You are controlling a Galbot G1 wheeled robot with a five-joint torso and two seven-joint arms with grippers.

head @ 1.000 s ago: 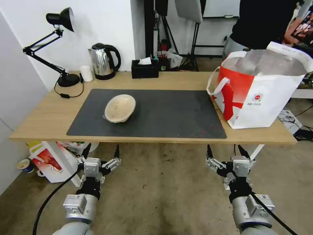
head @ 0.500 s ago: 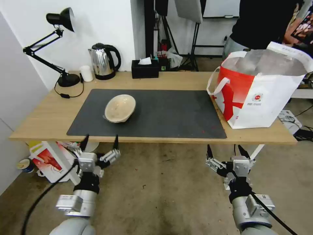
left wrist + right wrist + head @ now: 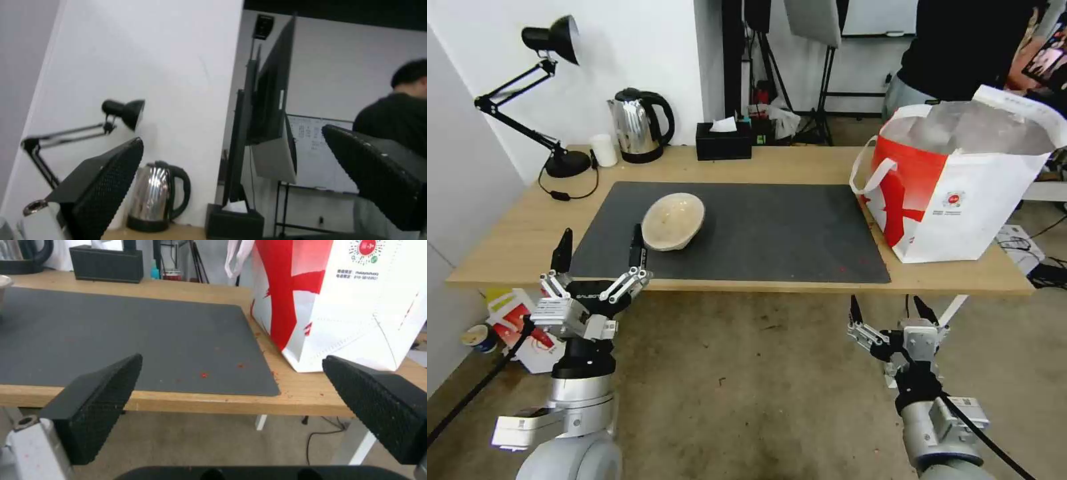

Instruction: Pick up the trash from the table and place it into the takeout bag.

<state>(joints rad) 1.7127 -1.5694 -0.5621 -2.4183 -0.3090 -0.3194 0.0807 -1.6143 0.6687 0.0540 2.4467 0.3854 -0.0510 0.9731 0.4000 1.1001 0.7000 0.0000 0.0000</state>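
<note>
A shallow beige bowl [image 3: 672,221] lies tilted on the left half of the dark grey mat [image 3: 774,230] on the light-wood table [image 3: 800,163]. The red-and-white takeout bag [image 3: 954,193] stands open at the table's right end, its foil lining showing. My left gripper [image 3: 601,243] is open at the table's front edge, just in front of the bowl and a little to its left, apart from it. In the left wrist view that gripper [image 3: 231,136] holds nothing. My right gripper [image 3: 887,308] hangs open and idle below the front edge, facing the mat [image 3: 111,333] and the bag [image 3: 338,306].
Along the back edge stand a black desk lamp [image 3: 554,40], a steel kettle [image 3: 639,125], a small white cup [image 3: 604,150] and a black tissue box [image 3: 724,140]. A white-and-red box [image 3: 527,327] sits on the floor under the table's left end. A person [image 3: 960,47] stands behind the bag.
My left arm has risen from below the table and shifted left, bringing its open gripper up to the front edge near the bowl. The right arm, bowl and bag have not moved.
</note>
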